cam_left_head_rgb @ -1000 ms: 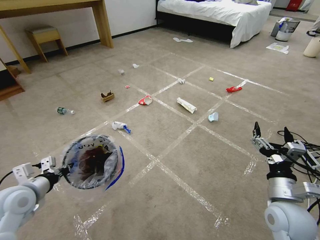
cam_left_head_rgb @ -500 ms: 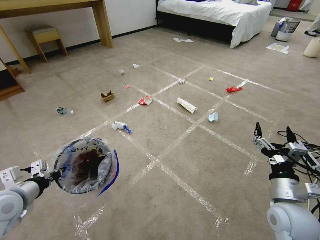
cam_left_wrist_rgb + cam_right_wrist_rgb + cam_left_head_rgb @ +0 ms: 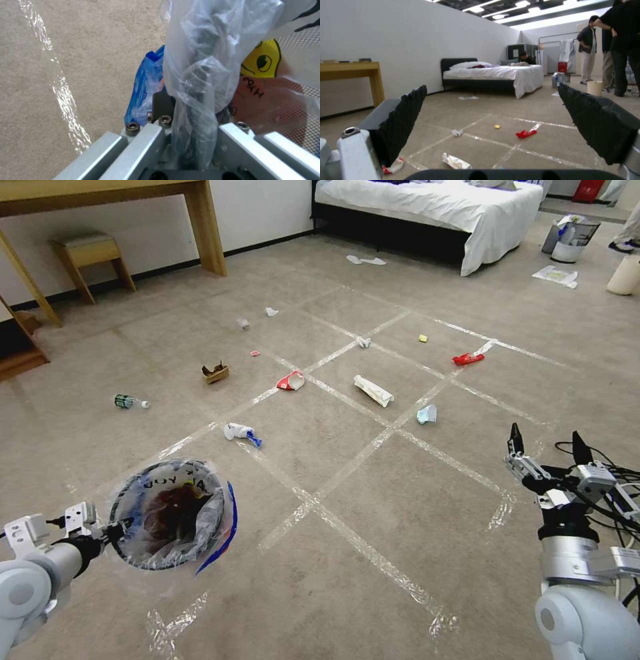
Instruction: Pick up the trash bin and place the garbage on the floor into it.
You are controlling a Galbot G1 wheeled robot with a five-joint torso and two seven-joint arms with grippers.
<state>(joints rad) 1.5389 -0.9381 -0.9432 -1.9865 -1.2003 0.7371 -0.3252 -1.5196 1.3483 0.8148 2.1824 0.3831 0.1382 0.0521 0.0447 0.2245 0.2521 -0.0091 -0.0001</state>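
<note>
Left wrist view: liner hides left pincer (image 3: 193,140).

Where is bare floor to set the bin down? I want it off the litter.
Bare carpet lies between the trash bin, held by the left gripper, and the open right gripper. Crowded farther out: tissue, paper bag, mask.

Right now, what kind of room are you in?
Probably a mock bedroom set up for testing: a bed with white sheets against the far wall, a wooden desk with a stool, and carpet marked with a tape grid and strewn with litter. The high open ceiling in the right wrist view suggests a studio.
</note>
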